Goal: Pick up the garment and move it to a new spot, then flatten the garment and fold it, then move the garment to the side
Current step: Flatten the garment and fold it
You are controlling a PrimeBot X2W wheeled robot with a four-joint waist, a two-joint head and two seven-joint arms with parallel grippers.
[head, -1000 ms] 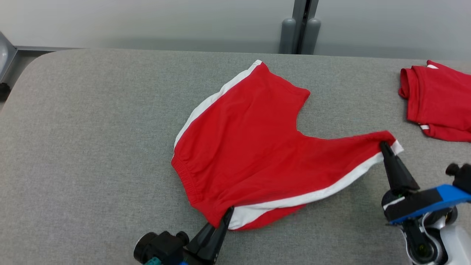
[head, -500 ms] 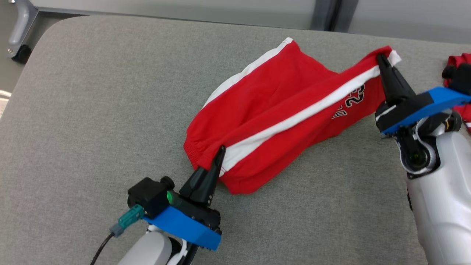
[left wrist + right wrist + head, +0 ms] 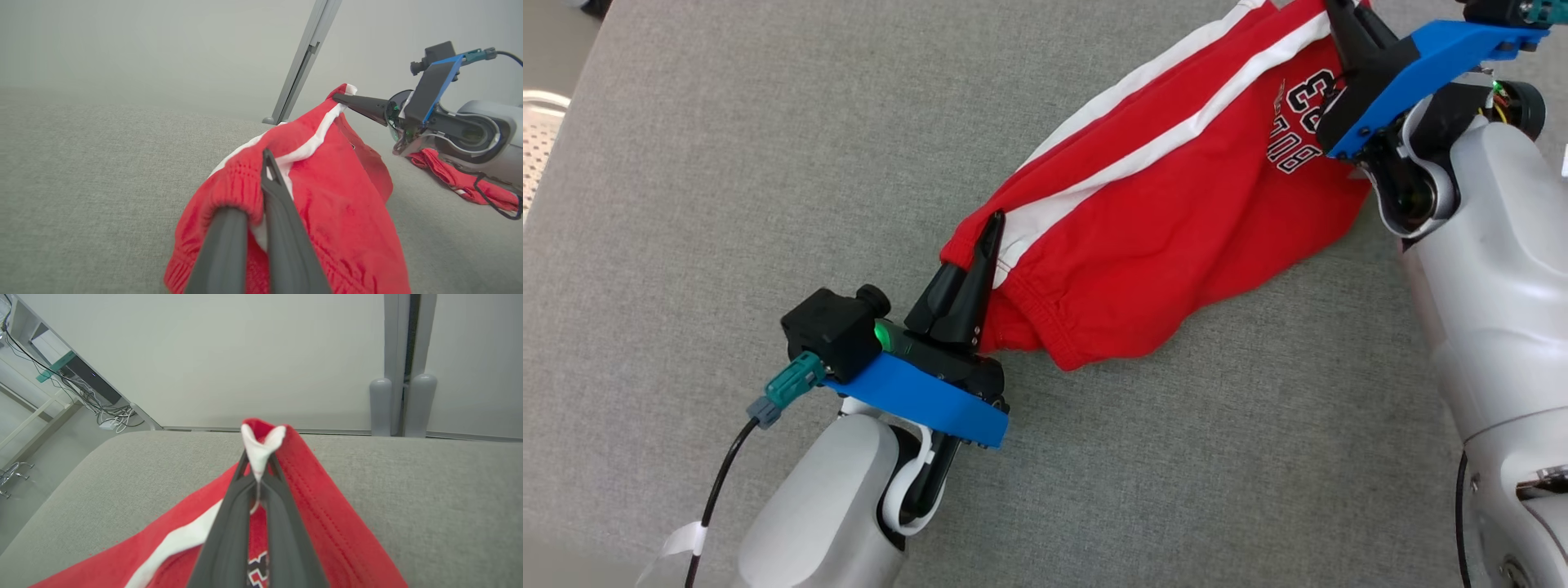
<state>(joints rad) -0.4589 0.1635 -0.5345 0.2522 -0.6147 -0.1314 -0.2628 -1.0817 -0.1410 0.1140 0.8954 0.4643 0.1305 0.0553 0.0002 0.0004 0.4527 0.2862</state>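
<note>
Between left tool (image 3: 992, 229) and right tool (image 3: 1339, 16), the shorts (image 3: 1143, 220) hang stretched over the worktop (image 3: 727, 163), their middle sagging onto it or just above; I cannot tell which. Light, limp knit like this likely droops wherever unsupported, so corners and hems are the holds. Left tool is clenched on the waistband (image 3: 239, 181) beside the white stripe (image 3: 1152, 149), right tool on the far leg-hem corner.
</note>
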